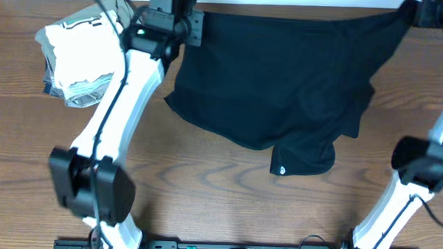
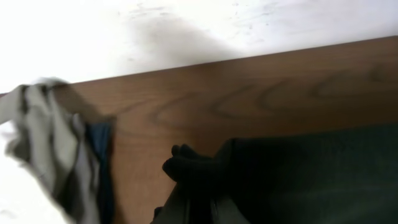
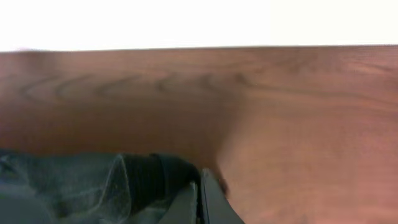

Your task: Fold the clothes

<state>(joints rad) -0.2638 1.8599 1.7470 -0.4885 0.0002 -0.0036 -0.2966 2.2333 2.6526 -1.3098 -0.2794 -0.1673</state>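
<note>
Now the left gripper (image 1: pixel 189 27) pinches the clothes (image 1: pixel 282 82) at eleven o'clock; the right gripper (image 1: pixel 411 13) clamps the one o'clock corner. It sprawls across the surface (image 1: pixel 205 183); folded stack (image 1: pixel 80 53) at ten o'clock.

No legible text anywhere; only a tiny white logo (image 1: pixel 282 169), unreadable, on the black garment (image 1: pixel 282 75)

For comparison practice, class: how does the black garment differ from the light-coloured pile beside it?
The black garment is dark; the pile is mostly white and grey. The black garment lies spread and rumpled; the pile is folded. The left gripper and right gripper pinch the black garment's far edge; neither holds the pile. Both are fabric on the table.
</note>
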